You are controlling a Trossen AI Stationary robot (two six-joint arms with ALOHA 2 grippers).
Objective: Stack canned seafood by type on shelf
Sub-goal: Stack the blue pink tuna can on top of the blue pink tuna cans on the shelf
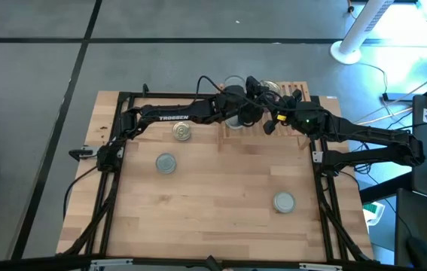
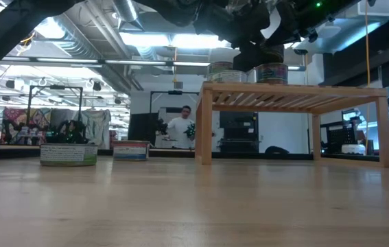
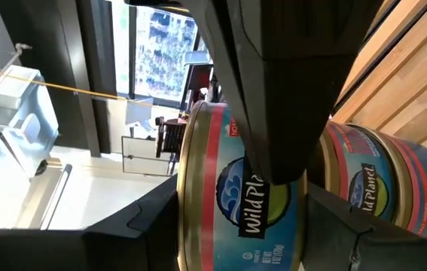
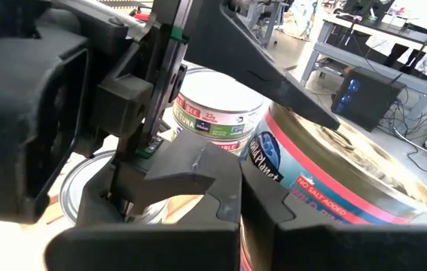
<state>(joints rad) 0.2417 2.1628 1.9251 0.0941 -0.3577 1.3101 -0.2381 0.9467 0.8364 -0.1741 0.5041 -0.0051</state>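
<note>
My left gripper (image 1: 237, 113) reaches level over the shelf (image 2: 297, 92) at the far edge, shut on a blue-and-red labelled tin (image 3: 221, 196) with a gold top (image 4: 349, 162). Two like tins stand stacked on the slats just below it. A white-labelled tin (image 4: 213, 113) is also on the shelf. My right gripper (image 1: 267, 124) is shut, its tips (image 4: 237, 203) beside the held tin's label. On the table rest a gold-topped tin (image 1: 182, 132) and two silver-topped ones (image 1: 166, 162) (image 1: 284, 202). My left gripper pinches the tin between its flat faces, one finger (image 4: 273, 68) across the gold top (image 4: 326, 143) and the other (image 3: 349, 226) under the bottom. The fingers come in level from the table's left. The tin is upright; whether it rests on the tins below cannot be told. My right gripper's shut fingers stand at the tin's side label (image 4: 273, 162); I cannot tell whether they touch it.
The shelf stands on four legs (image 2: 205, 127) above the plank tabletop (image 1: 221, 196). Both arms crowd its left end. Black frame rails (image 1: 111, 173) run along the table's sides. A person stands far behind the table (image 2: 180, 127).
</note>
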